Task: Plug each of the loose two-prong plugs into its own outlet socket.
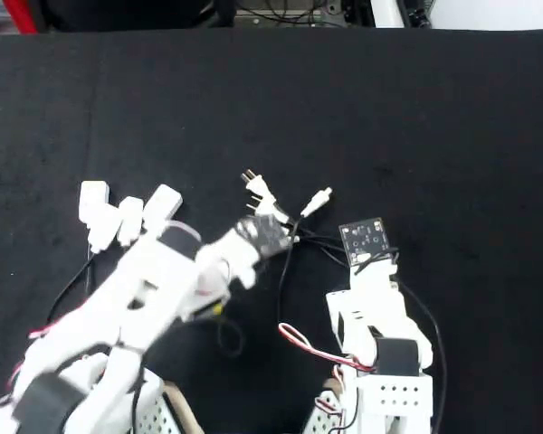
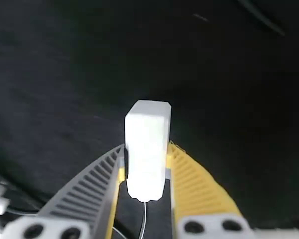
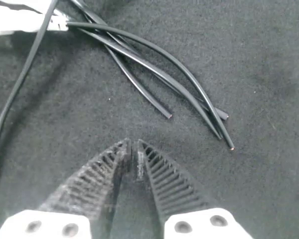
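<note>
Left gripper (image 2: 146,149) clamps white block (image 2: 147,130); right gripper (image 3: 133,146) closed.

White arms (image 1: 136,294), black servos (image 1: 396,354), ribbed end effector fingers (image 2: 194,184)

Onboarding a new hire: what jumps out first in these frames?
First, the left gripper, clamped on a white block. Next, the right gripper, shut on nothing, above loose black cable ends. White socket blocks cluster left of centre in the high view.
</note>
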`<move>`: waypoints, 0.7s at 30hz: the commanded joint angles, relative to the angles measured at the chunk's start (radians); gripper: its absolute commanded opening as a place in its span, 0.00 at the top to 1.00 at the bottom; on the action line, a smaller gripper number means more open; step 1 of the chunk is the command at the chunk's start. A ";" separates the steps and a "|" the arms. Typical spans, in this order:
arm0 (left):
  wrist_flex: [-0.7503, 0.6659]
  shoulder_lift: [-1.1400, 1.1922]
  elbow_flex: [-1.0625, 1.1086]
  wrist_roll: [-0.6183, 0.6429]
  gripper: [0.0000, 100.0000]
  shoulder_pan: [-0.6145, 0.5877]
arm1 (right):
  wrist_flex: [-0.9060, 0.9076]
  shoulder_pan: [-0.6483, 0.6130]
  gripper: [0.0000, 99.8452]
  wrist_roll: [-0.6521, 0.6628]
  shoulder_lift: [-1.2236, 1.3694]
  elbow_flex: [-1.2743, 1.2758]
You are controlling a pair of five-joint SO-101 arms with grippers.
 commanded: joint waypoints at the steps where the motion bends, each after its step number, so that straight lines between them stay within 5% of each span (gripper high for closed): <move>1: 0.015 -0.219 0.110 0.006 0.96 0.059 | 0.003 -0.002 0.98 -0.002 -0.010 -0.002; 9: 0.014 -0.367 0.165 -0.092 0.77 0.059 | 0.003 -0.002 0.98 -0.002 -0.010 -0.002; 21: -0.068 -0.367 0.179 -0.460 0.76 -0.255 | 0.003 -0.002 0.98 -0.002 -0.010 -0.002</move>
